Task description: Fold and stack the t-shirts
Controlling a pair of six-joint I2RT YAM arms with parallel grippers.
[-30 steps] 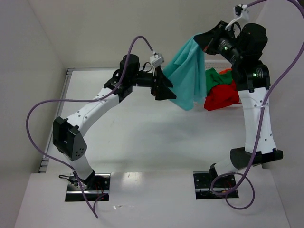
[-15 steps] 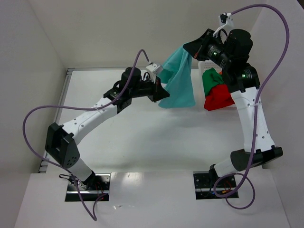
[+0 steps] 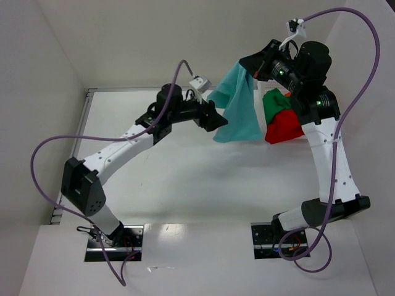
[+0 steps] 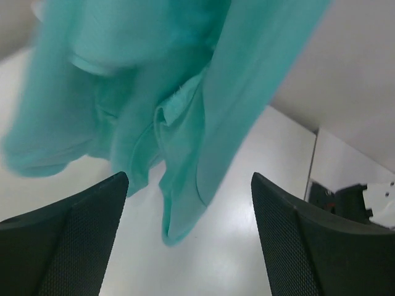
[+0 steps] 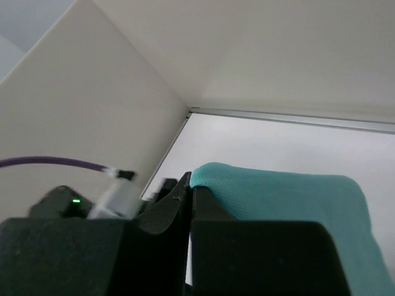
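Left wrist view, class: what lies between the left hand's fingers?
In the left wrist view, the hanging tip of the soft teal cloth t-shirt; white table behind it.

Open tabletop (image 3: pixel 185 179) left of hanging teal t-shirt (image 3: pixel 239 114); shirt pile (image 3: pixel 285 127) at right.

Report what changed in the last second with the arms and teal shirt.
The right gripper carried the teal t-shirt slightly left; the cloth now hangs narrower, more bunched. The left gripper, open, ended about where it was, near the shirt's lower part, without taking hold. Unchanged: the right gripper's clamp on the shirt, and the red t-shirt and green t-shirt piled at the rear right.
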